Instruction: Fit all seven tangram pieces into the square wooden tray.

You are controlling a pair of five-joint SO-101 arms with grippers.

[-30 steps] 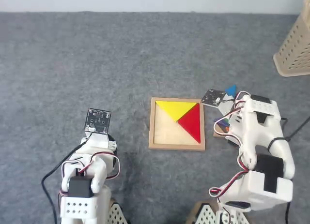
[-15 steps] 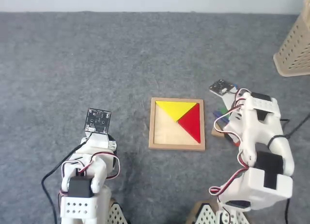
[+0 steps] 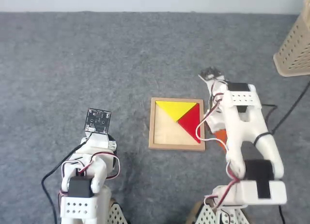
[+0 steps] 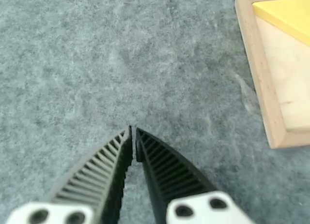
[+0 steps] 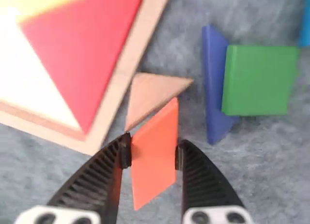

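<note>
Right arm stretches forward along the right edge of the square wooden tray (image 3: 177,147). The right gripper (image 5: 150,154) has its jaws clamped on the flat orange parallelogram piece (image 5: 154,161), near the tray's near-right corner. A pale tan triangle piece (image 5: 150,91) lies just beside that edge. A flat yellow triangle (image 3: 175,109) and a flat red triangle (image 3: 192,122) fill the tray's far and right parts; the remaining floor is bare wood. Left arm is folded back; the left gripper (image 4: 133,133) is closed on nothing over the grey table covering (image 4: 97,64), left of the tray.

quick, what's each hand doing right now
Left hand: closed, empty.
Right hand: closed on the orange piece.
</note>
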